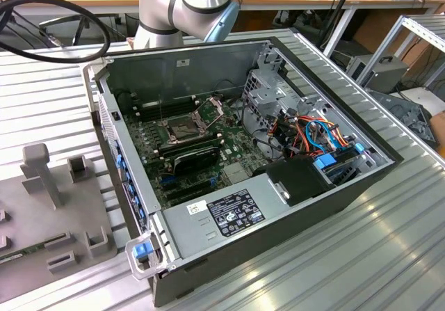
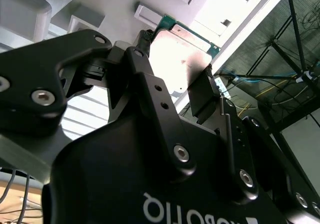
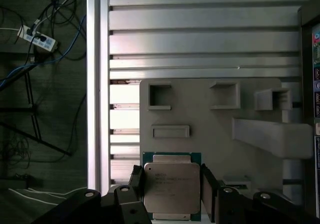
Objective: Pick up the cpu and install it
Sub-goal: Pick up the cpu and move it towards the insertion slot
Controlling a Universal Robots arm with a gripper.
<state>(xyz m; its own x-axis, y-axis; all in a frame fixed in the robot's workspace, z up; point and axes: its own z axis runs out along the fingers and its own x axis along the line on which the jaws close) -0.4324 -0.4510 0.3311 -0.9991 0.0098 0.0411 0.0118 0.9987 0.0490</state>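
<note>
Ribbed aluminium table (image 1: 389, 255) carries an open computer case (image 1: 174, 67) and, on the exterior view's left, a grey fixture tray (image 1: 42, 206). In both wrist views the gripper (image 3: 171, 186) pinches the cpu (image 3: 171, 181) by two opposite edges, metal face towards the camera. It appears raised well above the tray, with its longer side running along the finger faces. The socket (image 1: 182, 124) on the green motherboard (image 1: 229, 151) lies inside the case with its metal frame (image 1: 208, 109) hinged up. Case walls and a drive cage (image 1: 268, 88) bound the room around it.
</note>
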